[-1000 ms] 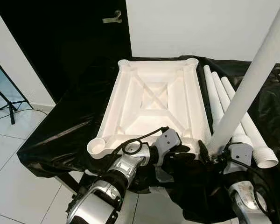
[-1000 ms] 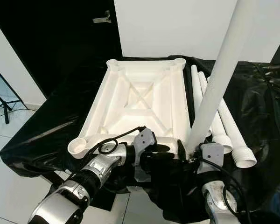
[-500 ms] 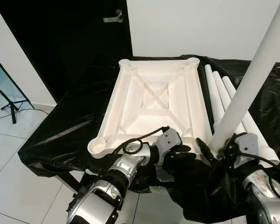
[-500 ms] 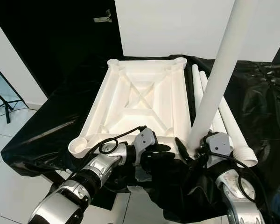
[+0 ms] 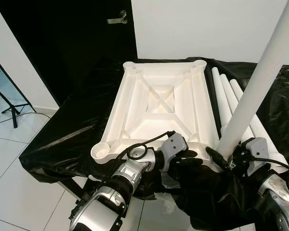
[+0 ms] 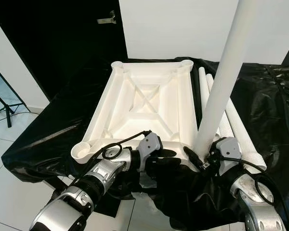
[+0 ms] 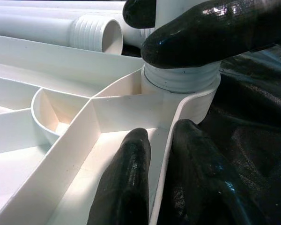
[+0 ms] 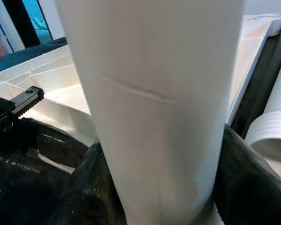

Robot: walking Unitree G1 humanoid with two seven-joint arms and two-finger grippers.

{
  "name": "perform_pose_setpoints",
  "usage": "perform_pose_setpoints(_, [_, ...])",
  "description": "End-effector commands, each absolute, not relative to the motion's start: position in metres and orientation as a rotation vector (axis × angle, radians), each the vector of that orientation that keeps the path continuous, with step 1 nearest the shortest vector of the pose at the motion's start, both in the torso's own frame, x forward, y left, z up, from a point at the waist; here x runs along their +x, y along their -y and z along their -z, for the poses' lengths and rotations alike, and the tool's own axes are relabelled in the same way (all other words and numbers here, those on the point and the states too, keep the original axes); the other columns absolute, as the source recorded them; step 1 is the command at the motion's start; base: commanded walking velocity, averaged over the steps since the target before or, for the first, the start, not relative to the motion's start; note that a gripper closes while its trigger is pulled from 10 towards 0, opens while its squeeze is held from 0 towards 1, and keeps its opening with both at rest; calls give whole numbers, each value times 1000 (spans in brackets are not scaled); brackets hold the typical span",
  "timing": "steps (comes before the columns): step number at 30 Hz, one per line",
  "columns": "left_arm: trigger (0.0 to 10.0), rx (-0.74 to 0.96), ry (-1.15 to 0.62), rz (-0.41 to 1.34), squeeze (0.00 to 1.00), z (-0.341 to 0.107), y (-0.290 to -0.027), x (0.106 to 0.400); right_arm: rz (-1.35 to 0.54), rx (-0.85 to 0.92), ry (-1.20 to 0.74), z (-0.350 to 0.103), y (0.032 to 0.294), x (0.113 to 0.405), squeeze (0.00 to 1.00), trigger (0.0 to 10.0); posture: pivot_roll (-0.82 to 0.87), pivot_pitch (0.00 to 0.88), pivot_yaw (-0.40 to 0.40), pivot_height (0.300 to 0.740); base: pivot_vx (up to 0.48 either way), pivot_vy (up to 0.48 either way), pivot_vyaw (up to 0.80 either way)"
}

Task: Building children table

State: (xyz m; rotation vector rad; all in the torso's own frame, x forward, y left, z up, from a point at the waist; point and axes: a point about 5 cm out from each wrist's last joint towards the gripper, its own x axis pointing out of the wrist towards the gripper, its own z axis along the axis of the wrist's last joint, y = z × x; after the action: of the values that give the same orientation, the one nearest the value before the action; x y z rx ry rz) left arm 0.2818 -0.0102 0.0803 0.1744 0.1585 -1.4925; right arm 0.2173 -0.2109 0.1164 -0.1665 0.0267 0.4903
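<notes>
Right gripper (image 5: 225, 161) is clamped around the bottom of a white table leg (image 5: 260, 84), which stands almost upright and leans slightly toward 1 o'clock. The threaded end of this leg sits in the corner socket (image 7: 180, 91) of the upside-down white tabletop (image 5: 159, 103), at the corner nearest the robot on its right side. In the right wrist view the leg stands between the two black fingers (image 8: 246, 185) and touches them.

Left gripper (image 5: 190, 158) holds the near rim of the tabletop just beside that socket, at about 9 o'clock from the leg. In the left wrist view one finger (image 7: 124, 187) lies inside the rim and the other outside, narrow around the thin wall.

Three more white legs (image 5: 226, 98) lie side by side at 3 o'clock of the tabletop, with threaded ends toward the robot. Everything rests on a black plastic sheet (image 5: 67, 130). At 11 o'clock there is a black door with a handle (image 5: 116, 18), and a white tiled floor (image 5: 14, 192) is at 8 o'clock.
</notes>
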Motion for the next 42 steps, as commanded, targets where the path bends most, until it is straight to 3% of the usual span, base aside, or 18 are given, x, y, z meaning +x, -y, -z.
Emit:
perform_pose_setpoints(1, [10000, 160, -369, 1650, 0, -46, 5, 256, -541, -146, -113, -99, 201, 210, 0, 0, 59, 0, 55, 740, 0, 0, 0])
perform_pose_setpoints(6, [10000, 166, -368, 1639, 0, -47, 1, 259, -75, -132, -6, -95, 205, 198, 0, 0, 81, 0, 50, 740, 0, 0, 0])
perform_pose_setpoints(15, [10000, 164, -374, 1637, 0, -45, -1, 257, 37, -121, 22, -96, 204, 201, 0, 0, 81, 0, 53, 740, 0, 0, 0])
perform_pose_setpoints(16, [10000, 164, -373, 1636, 0, -45, -1, 258, 29, -123, 25, -97, 203, 203, 0, 3451, 80, 0, 52, 740, 0, 0, 0])
perform_pose_setpoints(17, [10000, 164, -373, 1636, 0, -45, -1, 258, 29, -123, 25, -97, 203, 203, 0, 3451, 80, 0, 52, 740, 0, 0, 0])
perform_pose_setpoints(18, [10000, 165, -372, 1635, 0, -46, 0, 258, 9, -128, 24, -97, 202, 205, 0, 10000, 78, 0, 51, 740, 0, 0, 0])
perform_pose_setpoints(19, [10000, 165, -370, 1635, 0, -46, 1, 259, -15, -120, 33, -99, 201, 207, 0, 10000, 78, 0, 51, 740, 0, 0, 0])
perform_pose_setpoints(20, [10000, 165, -368, 1635, 0, -47, 2, 259, -30, -114, 46, -102, 202, 208, 306, 10000, 75, 0, 49, 740, 0, 0, 0])
perform_pose_setpoints(21, [10000, 165, -368, 1635, 0, -47, 2, 259, -30, -114, 46, -102, 202, 208, 306, 10000, 75, 0, 49, 740, 0, 0, 0])
perform_pose_setpoints(22, [10000, 164, -366, 1636, 0, -47, 2, 259, -43, -108, 54, -104, 202, 209, 1000, 10000, 74, 0, 48, 740, 0, 0, 0])
perform_pose_setpoints(26, [10000, 163, -364, 1637, 0, -47, 4, 258, -77, -121, 65, -108, 202, 212, 1000, 10000, 70, 0, 47, 740, 0, 0, 0])
perform_pose_setpoints(27, [10000, 162, -364, 1637, 0, -47, 4, 258, -104, -132, 62, -108, 202, 213, 0, 10000, 69, 0, 46, 740, 0, 0, 0])
perform_pose_setpoints(39, [10000, 157, -364, 1637, 0, -47, 4, 257, -439, -231, -41, -109, 216, 209, 0, 10000, 68, 0, 45, 740, 0, 0, 0])
perform_pose_setpoints(40, [10000, 157, -363, 1637, 0, -47, 4, 257, -464, -239, -50, -109, 216, 208, 0, 7412, 69, 0, 45, 740, 0, 0, 0])
perform_pose_setpoints(41, [10000, 157, -363, 1636, 0, -47, 4, 258, -482, -241, -54, -109, 217, 208, 0, 1176, 69, 0, 45, 740, 0, 0, 0])
perform_pose_setpoints(42, [10000, 157, -363, 1636, 0, -47, 4, 258, -482, -241, -54, -109, 217, 208, 0, 1176, 69, 0, 45, 740, 0, 0, 0])
